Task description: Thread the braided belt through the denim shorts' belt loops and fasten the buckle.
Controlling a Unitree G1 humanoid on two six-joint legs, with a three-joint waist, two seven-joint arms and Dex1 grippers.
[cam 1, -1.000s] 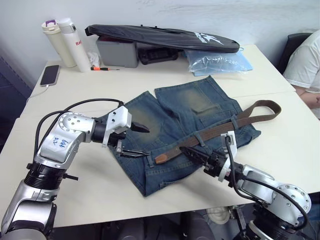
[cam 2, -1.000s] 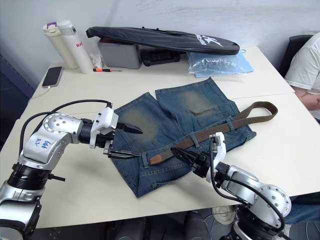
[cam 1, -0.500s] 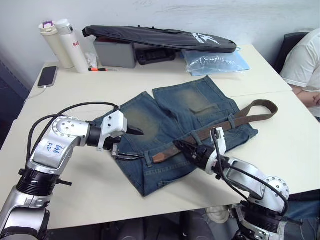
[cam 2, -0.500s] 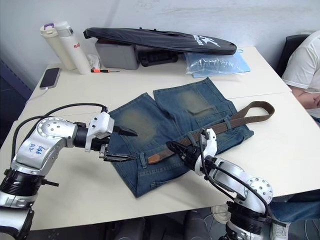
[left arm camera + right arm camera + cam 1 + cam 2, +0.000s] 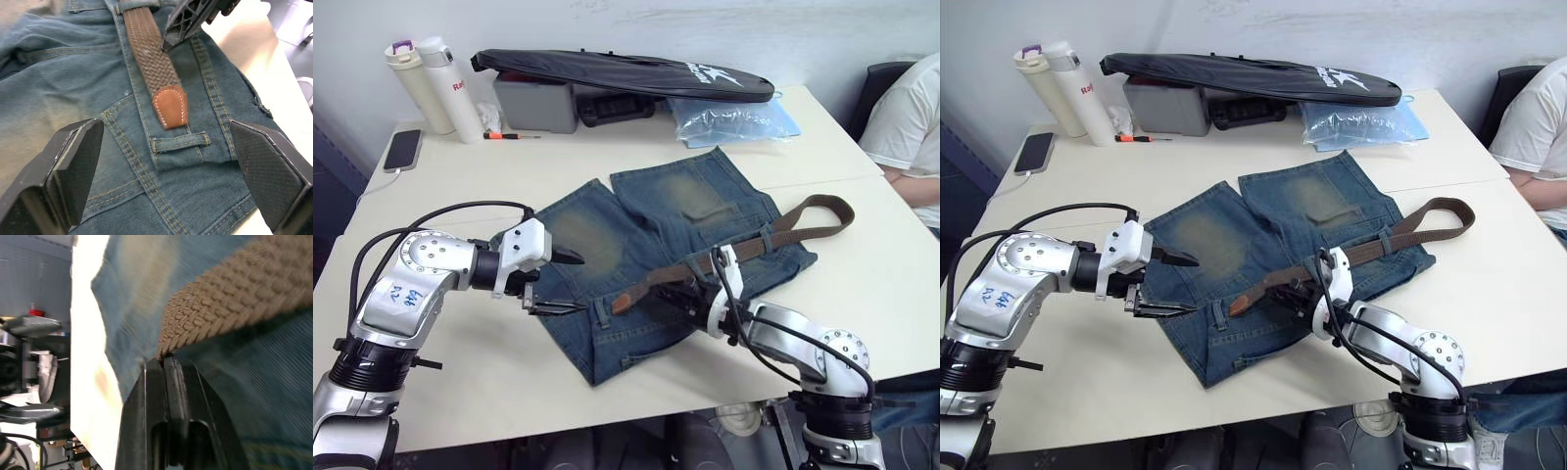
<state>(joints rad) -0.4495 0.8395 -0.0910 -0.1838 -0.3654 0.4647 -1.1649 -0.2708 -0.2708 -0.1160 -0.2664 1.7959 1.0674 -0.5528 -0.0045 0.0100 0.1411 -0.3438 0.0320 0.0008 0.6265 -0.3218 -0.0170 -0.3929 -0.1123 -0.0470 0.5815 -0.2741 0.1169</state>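
Left gripper hovers at left edge of denim shorts, fingers wide apart, holding nothing. Leather tip of braided belt lies beyond its fingertips, pointing at last belt loop, just short of it. Belt's long axis runs along waistband, away rightward. Right gripper sits just right of tip, fingers closed, pinching belt; likely feeds tip toward left gripper. Belt's far end loops past shorts' right edge. Shorts flat on white table; person's sleeve far right.

A cream table stands against a pale wall; a dark chair is beside the table.
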